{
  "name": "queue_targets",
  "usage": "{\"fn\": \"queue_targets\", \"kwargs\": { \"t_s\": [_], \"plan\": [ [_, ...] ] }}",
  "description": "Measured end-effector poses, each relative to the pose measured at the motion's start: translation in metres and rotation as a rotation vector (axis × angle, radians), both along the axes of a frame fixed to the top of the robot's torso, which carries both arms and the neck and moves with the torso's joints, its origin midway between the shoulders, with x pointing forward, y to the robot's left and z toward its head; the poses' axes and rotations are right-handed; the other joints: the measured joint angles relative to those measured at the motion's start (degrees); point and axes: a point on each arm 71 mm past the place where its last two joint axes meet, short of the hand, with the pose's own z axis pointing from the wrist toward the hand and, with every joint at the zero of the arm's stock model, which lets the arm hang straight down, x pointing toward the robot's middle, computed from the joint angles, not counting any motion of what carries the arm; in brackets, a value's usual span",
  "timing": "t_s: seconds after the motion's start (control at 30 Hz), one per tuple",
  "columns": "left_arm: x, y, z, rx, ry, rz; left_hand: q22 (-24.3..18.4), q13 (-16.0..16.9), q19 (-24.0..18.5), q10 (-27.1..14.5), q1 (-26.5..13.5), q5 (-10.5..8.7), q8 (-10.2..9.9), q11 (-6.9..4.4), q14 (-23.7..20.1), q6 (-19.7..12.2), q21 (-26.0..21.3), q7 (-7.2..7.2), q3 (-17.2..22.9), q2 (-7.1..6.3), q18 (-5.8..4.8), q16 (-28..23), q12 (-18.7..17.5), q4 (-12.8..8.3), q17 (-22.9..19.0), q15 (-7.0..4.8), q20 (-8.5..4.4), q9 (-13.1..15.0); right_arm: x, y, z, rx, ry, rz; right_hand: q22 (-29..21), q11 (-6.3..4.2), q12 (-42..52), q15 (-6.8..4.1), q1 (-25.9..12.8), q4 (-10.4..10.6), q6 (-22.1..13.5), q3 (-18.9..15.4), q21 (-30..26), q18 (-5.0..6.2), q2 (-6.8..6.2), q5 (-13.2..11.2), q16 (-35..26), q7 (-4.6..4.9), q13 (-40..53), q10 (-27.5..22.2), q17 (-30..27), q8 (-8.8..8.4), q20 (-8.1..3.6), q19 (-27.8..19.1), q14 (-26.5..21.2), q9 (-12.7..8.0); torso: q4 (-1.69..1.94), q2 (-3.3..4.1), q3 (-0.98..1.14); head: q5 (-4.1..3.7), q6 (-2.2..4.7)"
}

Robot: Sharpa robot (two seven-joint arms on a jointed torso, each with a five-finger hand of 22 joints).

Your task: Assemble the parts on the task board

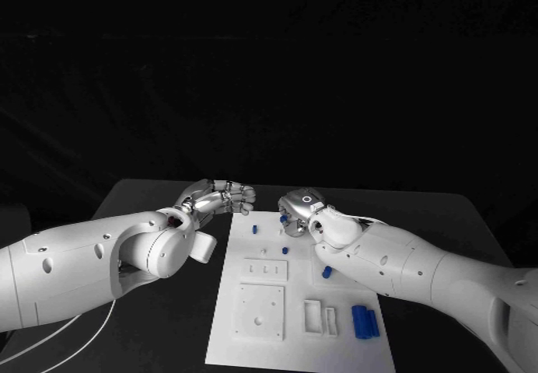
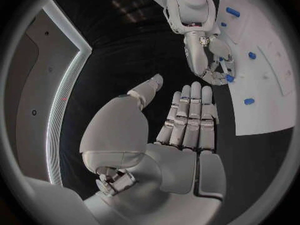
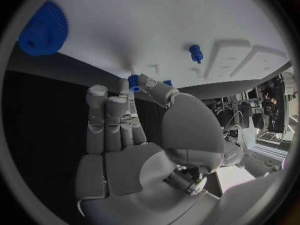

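Two white arms meet over the far end of the task board (image 1: 256,342), a white plate running down the middle of the black table (image 1: 134,202) from its far half to the near edge. The left hand (image 1: 220,196) hovers just off the board's far left corner, over bare table; the left wrist view shows its fingers (image 2: 187,117) straight and side by side, the thumb apart, holding nothing. The right hand (image 1: 301,210) is at the board's far end, its fingertips down on the plate; the right wrist view shows a small blue part (image 3: 134,82) pinched between the thumb tip and a finger, and most of that part shows between them. The right forearm covers much of the board's right side. Other blue pieces lie scattered: a small peg (image 1: 254,229) near the far edge, two cylinders (image 1: 363,321) near the near right corner, and a toothed wheel (image 3: 44,29), cut by the fisheye rim.
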Motion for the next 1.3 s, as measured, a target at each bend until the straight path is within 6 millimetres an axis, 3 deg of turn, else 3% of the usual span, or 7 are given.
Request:
{"fn": "queue_targets", "kwargs": {
  "t_s": [0.2,0.33,0.43,0.63,1.3],
  "plan": [
    [0.0000,0.0001,0.0001,0.000,0.000,0.000,0.0,0.0,0.0,0.0,0.0,0.00,0.0,0.00,0.0,0.0,0.0,0.00,0.0,0.00,-0.01,0.0,0.0,0.0,0.0,0.00,0.00,0.0,0.0006,0.0001,-0.0001,0.005,0.003,-0.004,0.0,0.49,-0.5,-0.02,0.1,-1.0,-0.5,-1.3,0.2,0.00,-0.43,0.0,0.0,0.46,0.2,-0.4,-0.2,-0.27,-0.09,-0.1,-0.1,-0.1,0.02,0.01,0.00,0.04,-0.04],
    [0.0001,0.0001,0.0002,0.000,0.000,0.000,0.0,0.0,0.0,0.0,0.0,0.00,0.0,0.00,0.0,0.0,0.0,0.00,0.2,0.00,-0.03,0.0,0.0,-0.2,0.0,0.00,0.00,0.0,0.0006,-0.0001,-0.0013,0.010,0.010,-0.007,0.0,0.82,-1.5,0.37,0.4,-1.4,-1.8,-2.2,0.5,0.00,-0.64,0.2,0.0,1.05,0.2,-1.9,-0.3,-1.03,-0.06,-0.1,-0.2,-0.5,-0.01,0.03,0.00,0.10,-0.03],
    [0.0001,0.0001,0.0002,0.000,0.000,0.000,0.0,0.0,0.0,0.0,0.0,0.00,0.0,0.00,0.0,0.0,0.0,0.00,0.2,0.00,-0.04,0.0,0.0,-0.2,0.0,0.00,0.00,0.0,0.0004,0.0000,-0.0022,0.014,0.016,-0.009,0.0,1.43,-2.1,1.33,0.4,-1.5,-3.4,-2.9,0.6,-0.05,-1.09,0.2,0.4,1.54,-0.1,-3.5,-0.3,-1.87,-0.06,-0.1,0.0,-0.8,-0.02,0.03,-0.03,0.13,-0.03],
    [0.0002,0.0004,0.0003,0.001,0.000,0.001,0.0,0.0,0.0,0.0,0.0,0.00,0.0,0.00,0.0,0.0,0.1,0.00,0.2,-0.01,-0.09,0.0,0.0,-0.2,0.0,0.00,0.00,0.0,0.0010,-0.0011,-0.0028,0.019,0.024,-0.013,0.0,1.54,-2.0,1.43,0.6,-1.6,-3.9,-3.6,0.6,-0.32,-1.33,0.2,0.6,2.04,-0.1,-4.1,-0.5,-2.12,-0.04,-0.2,-0.1,-0.8,-0.04,0.04,-0.03,0.13,-0.03],
    [0.0025,0.0076,0.0001,0.006,-0.001,0.019,0.0,0.0,0.0,0.0,-0.2,0.00,0.0,0.00,0.0,0.0,0.2,0.00,0.3,-0.23,-0.27,-0.2,-0.2,-0.3,0.1,0.00,0.00,0.0,-0.0057,-0.0089,0.0000,0.051,0.036,0.001,0.0,1.74,-2.0,1.80,0.5,-1.3,-4.5,-4.2,0.6,-0.37,-1.85,0.2,0.6,2.23,-0.2,-5.1,-0.6,-2.17,0.17,-0.4,-0.1,-0.9,-0.19,0.03,0.00,0.21,0.16]
  ]
}}
